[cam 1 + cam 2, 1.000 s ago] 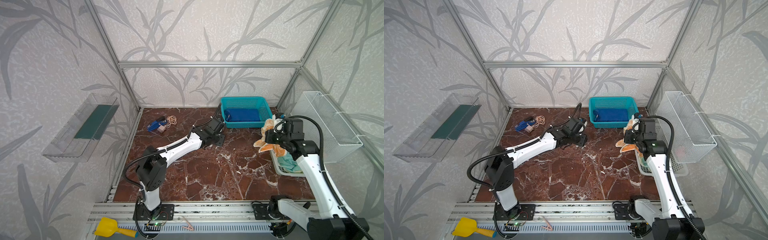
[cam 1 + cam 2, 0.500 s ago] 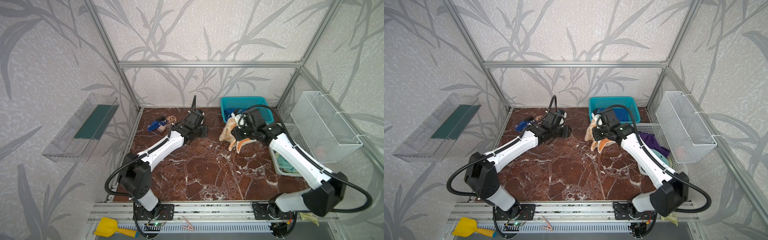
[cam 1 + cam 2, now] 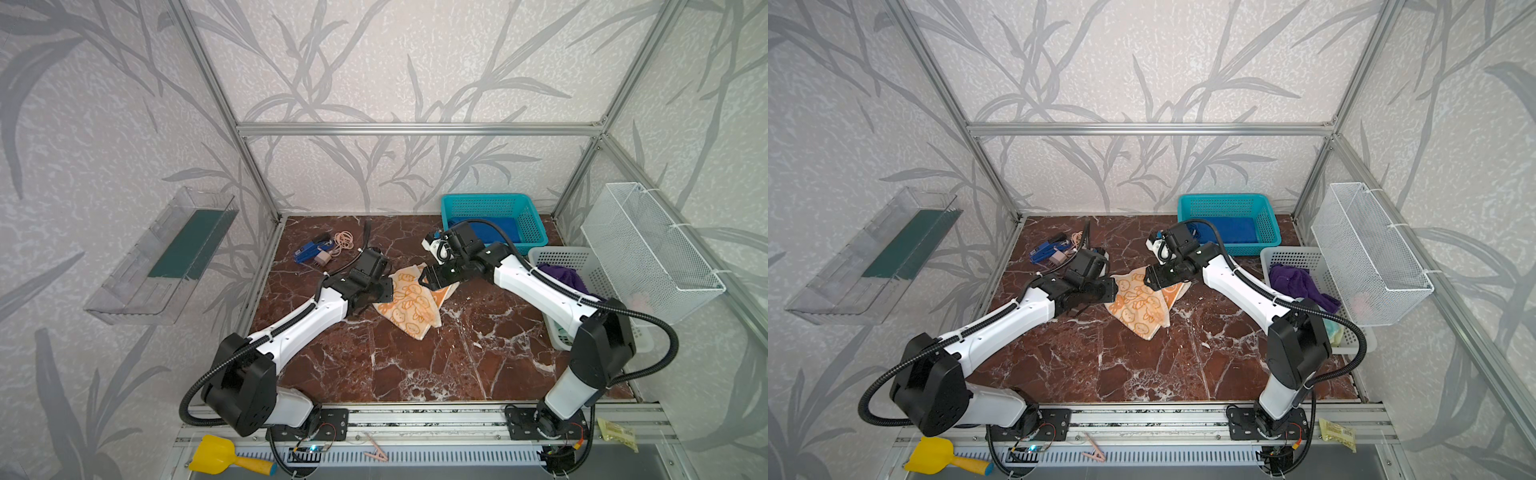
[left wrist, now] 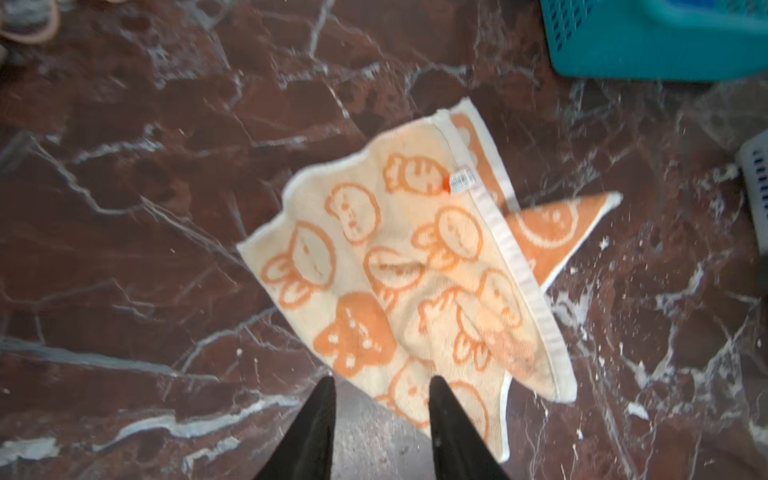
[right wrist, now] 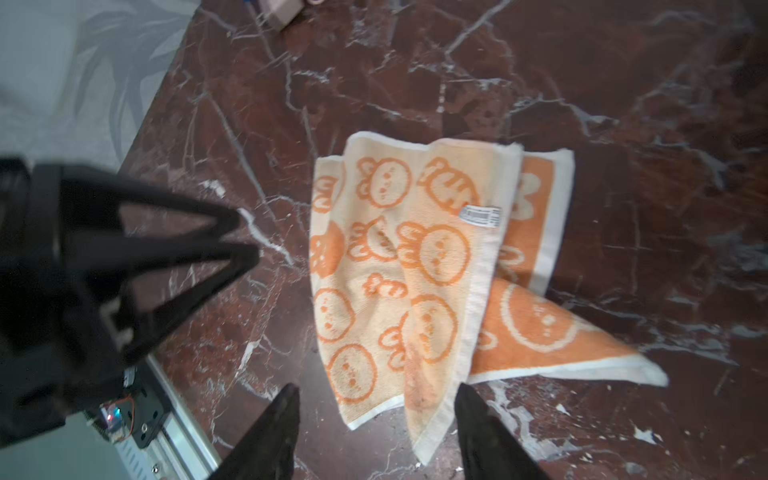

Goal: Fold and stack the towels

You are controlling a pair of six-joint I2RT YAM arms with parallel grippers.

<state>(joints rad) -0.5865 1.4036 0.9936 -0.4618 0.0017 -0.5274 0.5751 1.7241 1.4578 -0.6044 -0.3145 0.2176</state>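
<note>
An orange towel (image 3: 411, 303) (image 3: 1142, 305) printed with rabbits lies crumpled and partly doubled over on the marble table, mid-left. My left gripper (image 3: 380, 289) (image 4: 381, 382) hovers open at its left edge, with nothing between the fingers. My right gripper (image 3: 428, 278) (image 5: 377, 388) stands open above the towel's far right corner, holding nothing. In the right wrist view the towel (image 5: 415, 270) lies loose below the fingertips. The blue towel (image 3: 494, 228) lies in the teal basket. A purple towel (image 3: 561, 276) and a pale yellow-teal one (image 3: 1335, 328) sit in the white basket.
The teal basket (image 3: 486, 198) stands at the back right, with the white plastic basket (image 3: 561, 253) in front of it. A wire basket (image 3: 648, 245) hangs on the right wall and a clear shelf (image 3: 166, 257) on the left wall. A blue item and a pink charger with its coiled cable lie at the back left.
My right arm swung from the white basket to the table's middle with the orange towel, then opened and dropped it there. My left gripper came back from beside the teal basket to the towel's left edge.
</note>
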